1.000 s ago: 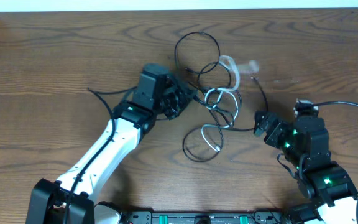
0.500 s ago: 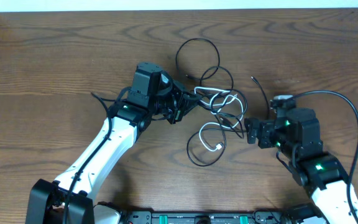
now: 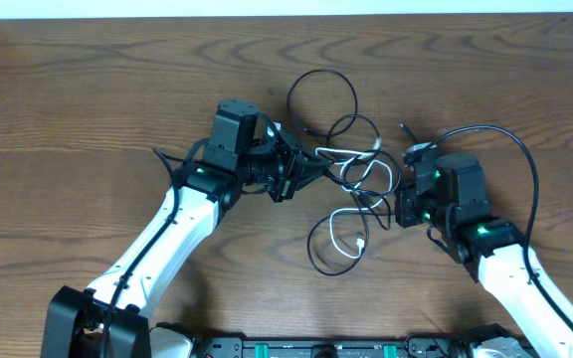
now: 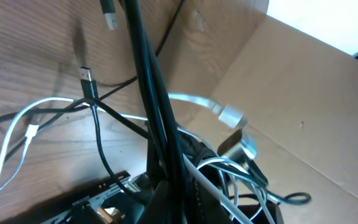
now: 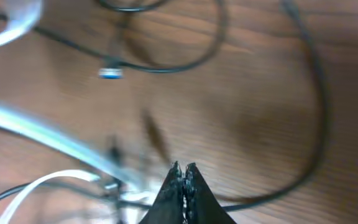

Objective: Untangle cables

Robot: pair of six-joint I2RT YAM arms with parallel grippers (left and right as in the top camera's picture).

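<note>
**Clerk:** Item one, the cables [image 3: 351, 164]. Where are they, and how do they lie?

**Arms:** One tangle held up off the table [image 3: 88, 109], mid-table, between my two grippers. The long axis runs 12 to 6 o'clock. An upper loop [image 3: 323, 71] sits at the 12 end, a lower loop [image 3: 311, 247] at the 6 end, and the knot lies between them. The white cable [image 3: 346, 154] crosses the knot from 9 to 3 and then drops toward 6. Its plug [image 3: 359, 242] lies inside the lower loop.

**Clerk:** Item two, jaws.

**Arms:** My left gripper [image 3: 296, 174] is at the knot's 9 o'clock side, clenched on black strands of the tangle. My right gripper [image 3: 402, 207] is at the 4 o'clock side, with its jaws pressed together. I cannot tell whether a cord is nipped between them.

**Clerk:** Item three, what does each view add?

**Arms:** Overhead alone shows the whole outline and both arms. My left wrist view shows the gripped strands running straight up the frame. It also shows a black plug [image 4: 87, 78], a silver plug [image 4: 230, 116] and a tan panel [image 4: 303, 93] at 2 o'clock. My right wrist view is blurred, but it shows my fingertips [image 5: 176, 186] meeting, which the overhead view hides.
</note>
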